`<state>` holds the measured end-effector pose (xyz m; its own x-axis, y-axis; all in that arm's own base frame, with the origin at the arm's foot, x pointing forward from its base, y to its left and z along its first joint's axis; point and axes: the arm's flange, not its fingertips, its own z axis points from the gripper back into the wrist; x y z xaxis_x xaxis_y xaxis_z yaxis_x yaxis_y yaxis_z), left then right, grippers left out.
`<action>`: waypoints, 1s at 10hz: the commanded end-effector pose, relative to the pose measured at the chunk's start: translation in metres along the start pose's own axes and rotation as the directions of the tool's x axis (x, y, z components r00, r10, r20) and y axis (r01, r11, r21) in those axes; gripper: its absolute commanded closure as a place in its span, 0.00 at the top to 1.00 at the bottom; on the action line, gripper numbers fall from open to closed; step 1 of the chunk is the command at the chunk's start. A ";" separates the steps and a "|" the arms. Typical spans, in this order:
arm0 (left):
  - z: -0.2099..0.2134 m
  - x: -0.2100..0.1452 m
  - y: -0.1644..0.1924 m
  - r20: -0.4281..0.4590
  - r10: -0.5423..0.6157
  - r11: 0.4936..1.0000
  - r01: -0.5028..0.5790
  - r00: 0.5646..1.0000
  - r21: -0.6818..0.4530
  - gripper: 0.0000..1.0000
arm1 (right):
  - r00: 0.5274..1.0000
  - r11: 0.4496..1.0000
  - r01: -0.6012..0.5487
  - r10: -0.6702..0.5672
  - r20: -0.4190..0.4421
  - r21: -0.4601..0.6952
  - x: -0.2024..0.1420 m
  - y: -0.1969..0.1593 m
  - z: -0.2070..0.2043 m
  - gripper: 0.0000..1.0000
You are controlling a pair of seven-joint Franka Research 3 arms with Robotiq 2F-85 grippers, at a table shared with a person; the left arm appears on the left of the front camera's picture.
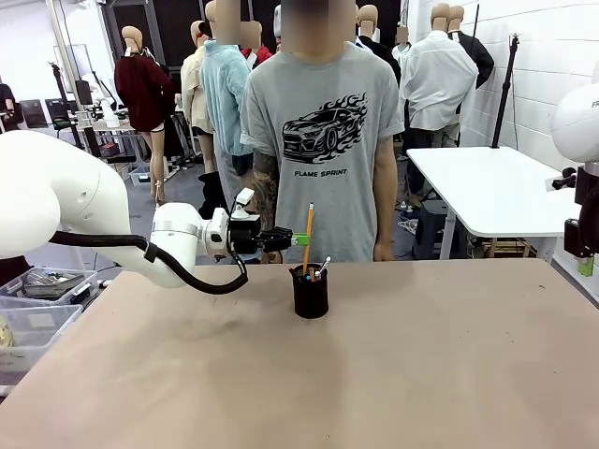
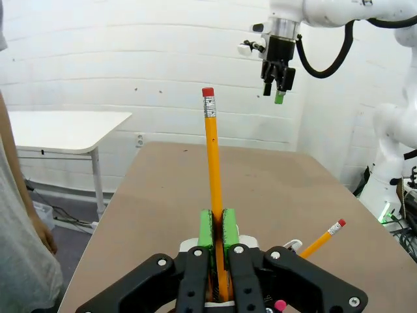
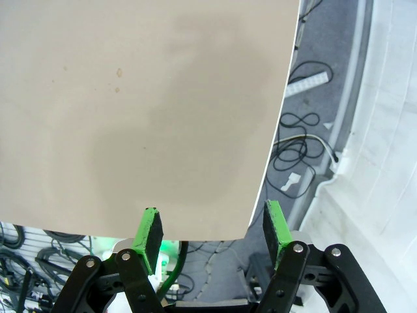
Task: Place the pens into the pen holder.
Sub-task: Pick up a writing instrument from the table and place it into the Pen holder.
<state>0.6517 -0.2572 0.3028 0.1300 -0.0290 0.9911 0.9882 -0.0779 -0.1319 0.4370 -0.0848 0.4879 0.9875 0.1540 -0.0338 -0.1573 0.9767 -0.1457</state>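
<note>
My left gripper point(image 1: 300, 240) is shut on the yellow-orange pencil point(image 1: 308, 229), gripping it at mid-length and holding it upright. The pencil's lower end is at the mouth of the black mesh pen holder point(image 1: 310, 295), which stands mid-table. A white-silver pen point(image 1: 323, 267) leans out of the holder. In the left wrist view the green pads point(image 2: 206, 229) clamp the pencil point(image 2: 211, 150), whose red eraser is on top. A second pencil with a red tip point(image 2: 324, 238) leans to the right below it. My right gripper point(image 3: 212, 225) hangs open above the table's right edge point(image 1: 586, 262).
A person in a grey T-shirt point(image 1: 318, 140) stands at the far side, arms down. Clear plastic bins point(image 1: 37, 309) sit off the table's left. A white table point(image 1: 487, 182) stands behind on the right. Cables lie on the floor point(image 3: 306, 143) beyond the table edge.
</note>
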 end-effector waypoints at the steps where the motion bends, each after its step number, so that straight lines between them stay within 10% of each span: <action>1: -0.003 -0.005 -0.003 -0.018 -0.040 0.999 0.040 0.999 0.003 0.04 | 1.000 1.000 -0.020 0.020 -0.003 -0.021 -0.002 -0.002 -0.001 0.78; 3: -0.003 -0.002 -0.009 -0.027 -0.075 0.997 0.075 0.997 -0.010 0.41 | 1.000 1.000 -0.020 0.020 -0.003 -0.021 -0.002 -0.002 -0.001 0.78; 8: 0.000 0.009 -0.022 -0.036 -0.127 0.991 0.126 0.991 -0.031 0.41 | 1.000 1.000 -0.020 0.020 -0.003 -0.021 -0.002 -0.002 -0.001 0.78; 10: 0.011 0.041 -0.035 -0.166 -0.099 0.993 0.087 0.981 -0.080 0.41 | 1.000 1.000 -0.020 0.020 -0.003 -0.021 -0.002 -0.002 -0.001 0.78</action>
<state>0.6354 -0.2542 0.3267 0.0101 -0.0928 0.9956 0.9908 -0.1337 -0.0225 0.4370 -0.0848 0.4878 0.9875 0.1540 -0.0340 -0.1573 0.9768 -0.1456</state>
